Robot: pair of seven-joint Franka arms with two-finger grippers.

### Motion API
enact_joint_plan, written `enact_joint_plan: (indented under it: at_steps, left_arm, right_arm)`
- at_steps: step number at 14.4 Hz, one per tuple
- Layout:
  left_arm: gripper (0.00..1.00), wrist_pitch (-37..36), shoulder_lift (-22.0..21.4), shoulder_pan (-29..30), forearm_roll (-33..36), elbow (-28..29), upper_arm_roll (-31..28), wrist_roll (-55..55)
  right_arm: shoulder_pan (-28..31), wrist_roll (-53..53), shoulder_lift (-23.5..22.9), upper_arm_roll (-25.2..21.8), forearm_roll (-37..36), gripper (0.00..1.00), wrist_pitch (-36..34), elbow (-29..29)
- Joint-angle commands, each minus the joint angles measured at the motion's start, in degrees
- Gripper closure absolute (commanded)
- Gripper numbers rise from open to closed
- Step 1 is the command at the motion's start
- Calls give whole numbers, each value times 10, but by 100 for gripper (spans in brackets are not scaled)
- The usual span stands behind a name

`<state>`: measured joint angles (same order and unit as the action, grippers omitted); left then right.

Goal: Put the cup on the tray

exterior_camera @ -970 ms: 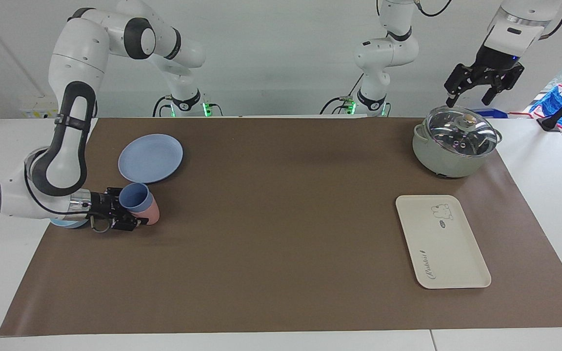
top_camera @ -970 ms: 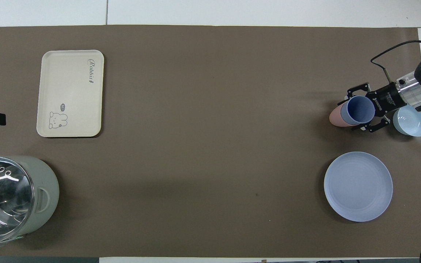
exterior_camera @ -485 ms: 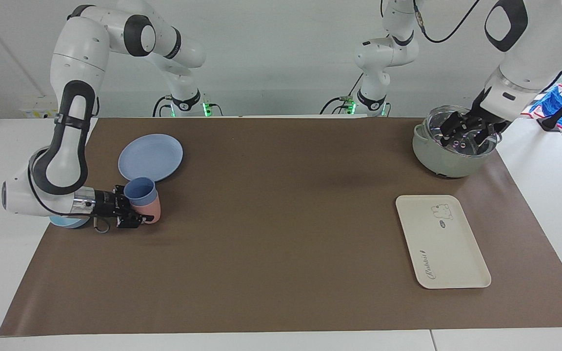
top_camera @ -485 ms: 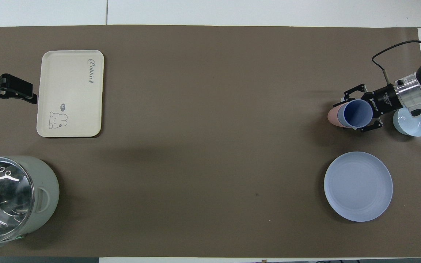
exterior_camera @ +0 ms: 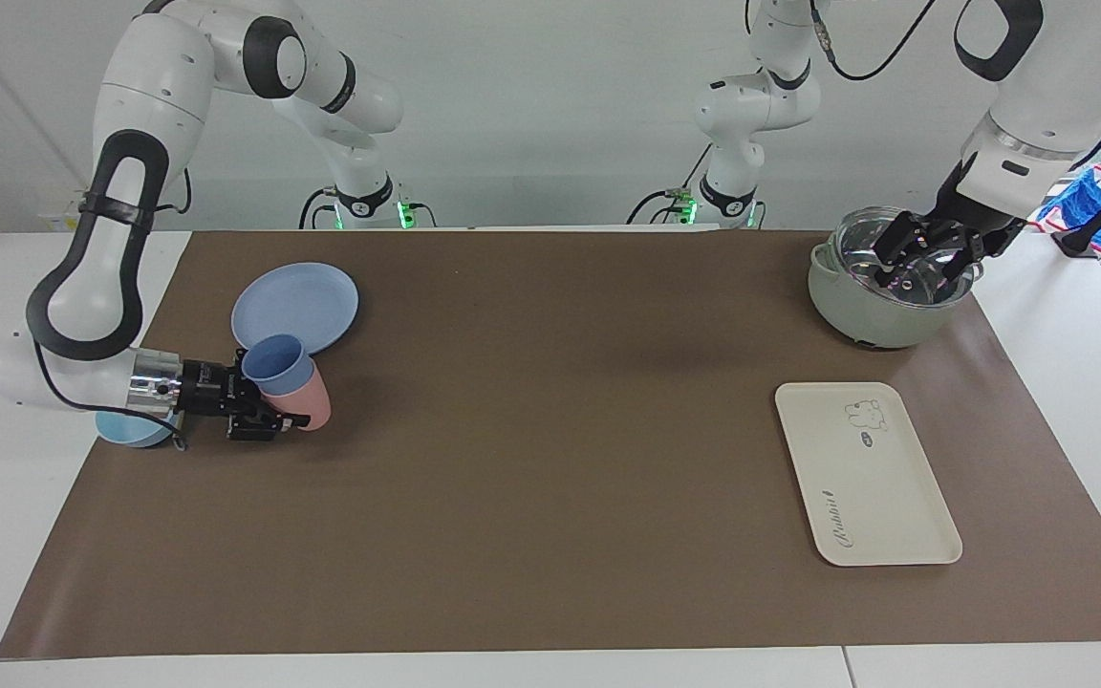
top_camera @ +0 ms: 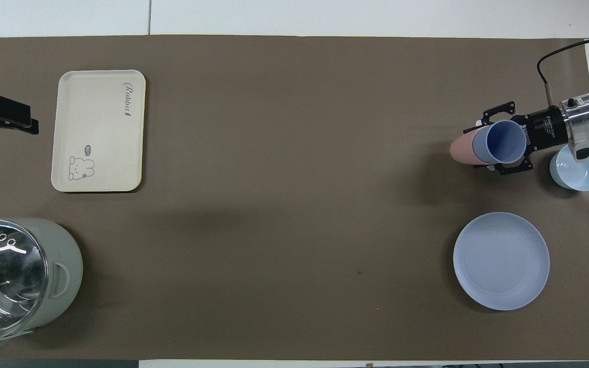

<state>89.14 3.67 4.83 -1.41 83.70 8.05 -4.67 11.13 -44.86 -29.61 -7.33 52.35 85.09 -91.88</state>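
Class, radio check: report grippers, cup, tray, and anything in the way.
Right gripper shut on cup, raised with pink tumbler. Left gripper high beside tray. Tray bare at the left arm's end. Nothing between cup and tray.

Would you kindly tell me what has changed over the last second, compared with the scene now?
The right pincer, shut on the blue cup, has lifted it, and the pink cup nested under it has come up with it, both carried slightly toward the table's middle. The left pincer has come down a little, still high beside the tray. The tray, plate and bowl stayed put.
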Motion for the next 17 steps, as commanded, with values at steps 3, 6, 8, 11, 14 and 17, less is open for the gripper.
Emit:
enact_joint_plan:
  at_steps: [3, 6, 8, 11, 14, 17]
  left_arm:
    - [0, 24, -20, 1, -28, 38, 0, -24]
    - [0, 26, -21, 1, -55, 41, 0, -69]
    - [0, 38, -31, -2, -55, 62, 0, -81]
    - [0, 60, -45, -19, -55, 90, 2, -97]
    - [0, 62, -48, -74, -55, 85, 2, -206]
    - [0, 67, -51, -155, -48, 64, 2, -363]
  right_arm:
    - [-67, -86, 67, 3, 75, 100, 25, -85]
    - [-168, -207, 116, 3, 99, 100, 136, -106]
    - [-235, -263, 133, 3, 121, 100, 195, -108]
    - [-315, -331, 144, 3, 132, 100, 275, -109]
    - [-400, -387, 146, 3, 136, 100, 376, -114]
    - [-477, -430, 144, 3, 184, 100, 476, -125]
